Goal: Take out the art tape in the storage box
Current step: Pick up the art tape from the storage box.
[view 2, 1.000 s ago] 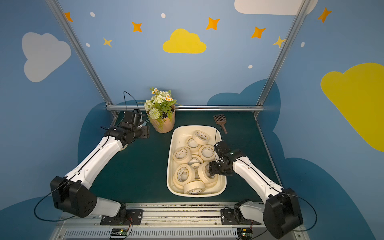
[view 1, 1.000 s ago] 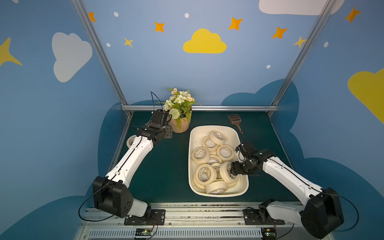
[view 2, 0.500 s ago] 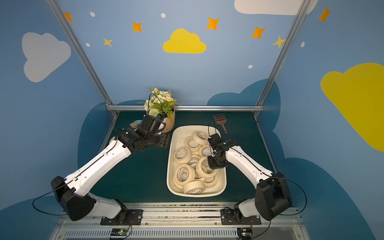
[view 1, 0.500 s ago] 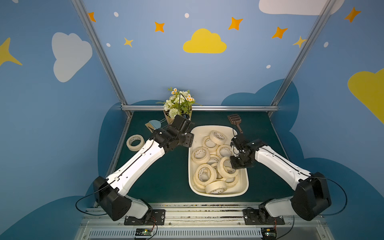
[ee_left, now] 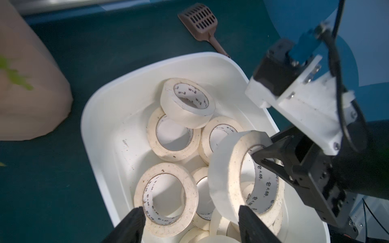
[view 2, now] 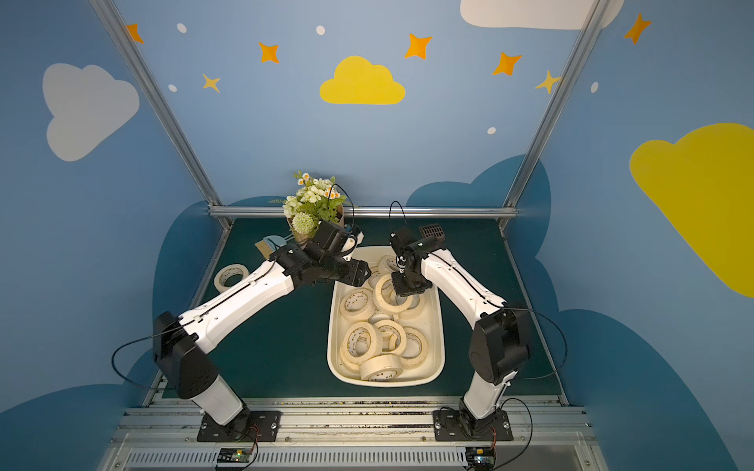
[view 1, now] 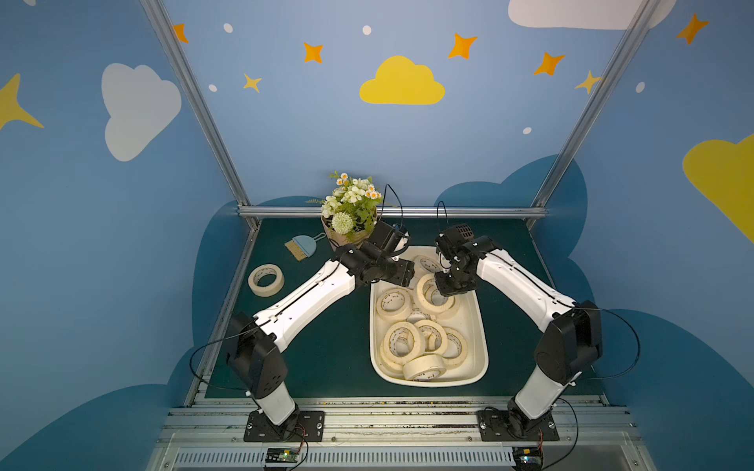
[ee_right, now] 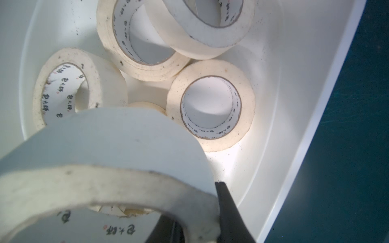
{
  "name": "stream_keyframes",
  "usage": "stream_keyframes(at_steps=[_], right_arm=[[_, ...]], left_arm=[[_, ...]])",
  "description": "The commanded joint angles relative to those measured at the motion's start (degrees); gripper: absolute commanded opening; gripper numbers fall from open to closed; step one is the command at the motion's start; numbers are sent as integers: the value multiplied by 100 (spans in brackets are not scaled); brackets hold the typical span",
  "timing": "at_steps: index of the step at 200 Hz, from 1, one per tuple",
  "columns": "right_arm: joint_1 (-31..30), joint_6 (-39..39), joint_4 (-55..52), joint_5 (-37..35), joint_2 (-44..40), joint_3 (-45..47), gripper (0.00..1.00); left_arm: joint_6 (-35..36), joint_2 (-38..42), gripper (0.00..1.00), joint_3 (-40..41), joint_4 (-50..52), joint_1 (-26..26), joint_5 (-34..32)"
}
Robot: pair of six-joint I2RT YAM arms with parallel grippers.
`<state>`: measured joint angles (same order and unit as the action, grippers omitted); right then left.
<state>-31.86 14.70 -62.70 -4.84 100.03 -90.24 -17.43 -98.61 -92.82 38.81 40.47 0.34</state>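
Left end effector (ee_left: 189, 212) hangs open and empty over the storage box (view 1: 428, 383). Right end effector (view 1: 446, 290) pinches one art tape (ee_left: 225, 172) by its wall, above the pile. Thin grip: it could twist loose, or these close arms could clash.

**Left arm** (view 1: 310, 297): extends from its base forward and inward, wrist turned toward the centre line.

**Left hand** (ee_left: 191, 222): both fingers (ee_left: 132, 225) stand well apart and grip nothing.

**Right arm** (view 1: 524, 287): extends forward and inward in a like pose, wrist bent steeply downward.

**Right hand** (view 1: 449, 287): points down, clamped on the wall of one art tape roll (ee_left: 229, 174). One finger (ee_right: 228, 212) is outside the ring, the other inside. The roll hangs tilted.

The two hands are near each other and do not touch.
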Motion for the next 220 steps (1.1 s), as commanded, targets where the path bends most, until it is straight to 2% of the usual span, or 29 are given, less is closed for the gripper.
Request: stream_keyframes(at_steps=[1, 19, 53, 67, 73, 80, 88, 123, 141, 157, 165, 187, 196, 208, 220], right_arm=[[-72, 102, -246, 115, 141, -367, 0], [-108, 103, -248, 115, 234, -483, 0], [-154, 94, -195, 109, 132, -478, 0], [-175, 86, -190, 113, 97, -445, 0], [-172, 90, -190, 115, 83, -434, 0], [-176, 95, -169, 128, 63, -396, 0], [-185, 111, -140, 171, 36, -360, 0], [-185, 165, -10, 345, -96, -258, 0], [-157, 177, 24, 465, -154, -237, 0], [-141, 200, 39, 529, -227, -240, 0], [-119, 219, 38, 566, -275, -231, 13], [-18, 235, 31, 642, -448, -218, 65], [42, 252, 21, 625, -558, -198, 80], [157, 232, -48, 603, -720, -187, 90], [262, 200, -145, 537, -895, -196, 91]], left_arm=[[-89, -292, 74, -286, -109, 114, 423], [-93, -537, 74, -413, -109, 152, 476], [-7, -836, 69, -579, 30, 163, 194], [10, -941, 60, -651, 30, 165, 101], [6, -986, 53, -686, 30, 172, 74], [11, -1045, 41, -725, 30, 180, 48], [8, -1113, 33, -775, 39, 189, 19], [-2, -1301, 18, -935, 143, 190, 89], [39, -1312, 4, -964, 244, 196, 22], [73, -1292, 4, -951, 328, 190, -32], [77, -1269, 4, -921, 346, 198, -68], [73, -1158, 4, -811, 373, 198, -263], [75, -1111, 4, -767, 398, 198, -342], [94, -1034, 4, -699, 425, 198, -433], [104, -935, 4, -597, 433, 196, -521]])
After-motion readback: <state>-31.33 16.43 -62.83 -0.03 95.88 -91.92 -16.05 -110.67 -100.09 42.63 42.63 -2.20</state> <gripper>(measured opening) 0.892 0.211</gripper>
